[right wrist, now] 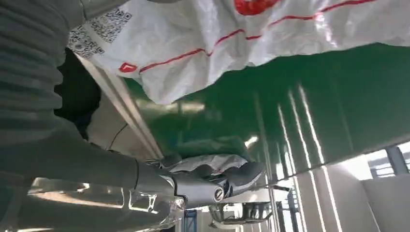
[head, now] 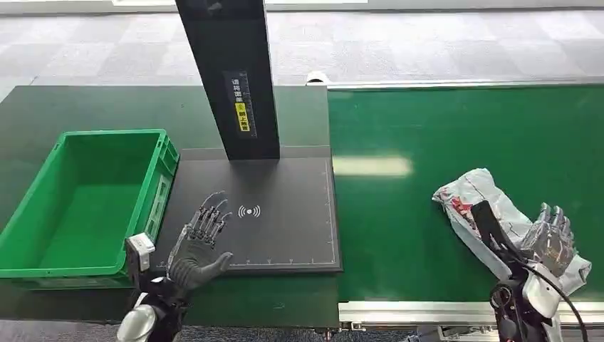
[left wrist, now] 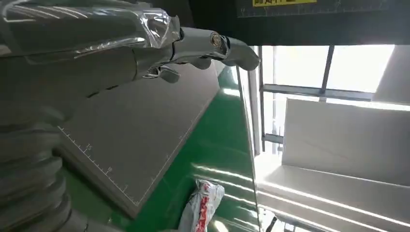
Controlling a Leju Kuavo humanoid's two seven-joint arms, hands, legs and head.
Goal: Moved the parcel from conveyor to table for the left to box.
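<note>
The right hand [head: 552, 239] is being held open at the near end of the white parcel [head: 478, 198], which is lying on the green conveyor [head: 456, 128]. The left hand [head: 201, 246] is being held spread and empty over the dark scanner pad [head: 285, 235], beside the green crate [head: 43, 267].

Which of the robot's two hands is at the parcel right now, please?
The right hand, on the white parcel on the green conveyor. The left hand is spread, empty, over the dark scanner mat.

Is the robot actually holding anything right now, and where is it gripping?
No, the right hand is open at the near end of the white parcel, on the conveyor. The left hand holds nothing.
</note>
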